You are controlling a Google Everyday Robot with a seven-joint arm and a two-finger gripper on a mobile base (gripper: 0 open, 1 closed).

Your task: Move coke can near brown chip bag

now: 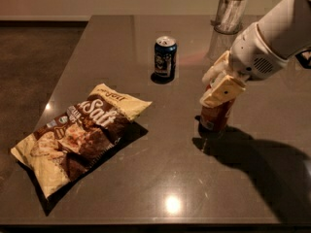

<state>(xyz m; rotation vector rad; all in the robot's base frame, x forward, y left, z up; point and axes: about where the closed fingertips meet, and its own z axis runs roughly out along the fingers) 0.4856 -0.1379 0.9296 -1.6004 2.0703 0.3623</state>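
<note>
The coke can (214, 118) is red-orange and stands on the dark table at centre right; its top is hidden by my gripper. My gripper (217, 87) has come down over the can from the upper right, with its cream fingers (223, 89) closed on the can's upper part. The brown chip bag (80, 132) lies flat at the left of the table, with cream-yellow ends and white "Salt" lettering. It lies well to the left of the can, with bare table between them.
A dark blue can (165, 57) stands upright behind and left of the coke can. A clear glass holder (228, 13) stands at the back right. The table's (160, 178) left edge runs close to the bag, and its front edge is near the bottom of the view.
</note>
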